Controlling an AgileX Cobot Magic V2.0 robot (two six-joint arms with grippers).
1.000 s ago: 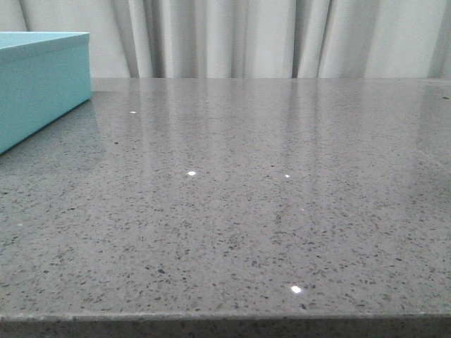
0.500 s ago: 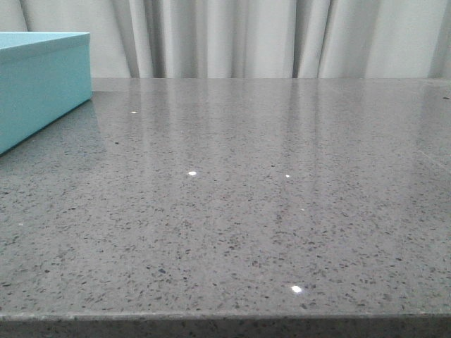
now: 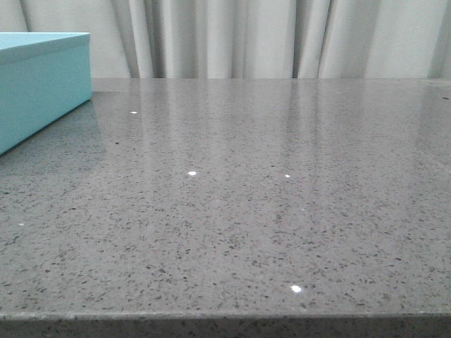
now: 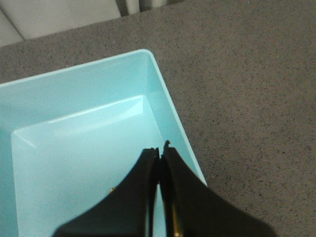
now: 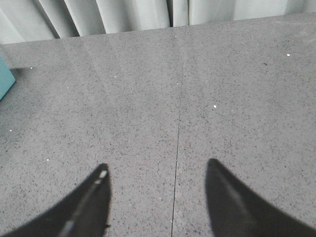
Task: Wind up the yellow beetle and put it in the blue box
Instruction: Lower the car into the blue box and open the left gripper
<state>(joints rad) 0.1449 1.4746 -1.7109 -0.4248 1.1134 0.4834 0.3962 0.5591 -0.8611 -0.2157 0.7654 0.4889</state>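
Left gripper (image 4: 160, 150) is being held over the open blue box (image 4: 89, 94); right gripper (image 5: 155, 170) is being held above the grey table (image 5: 197, 89).

The 2 fingers of the left gripper are being pressed together, nothing visibly gripped, with the box's pale floor lying directly beneath the tips and its corner just beyond them. The right gripper's 2 fingers are being kept wide apart, a thin seam (image 5: 178, 123) running between them. The yellow beetle is being mostly hidden by the left fingers; only small yellow parts of it are showing beside and between them.
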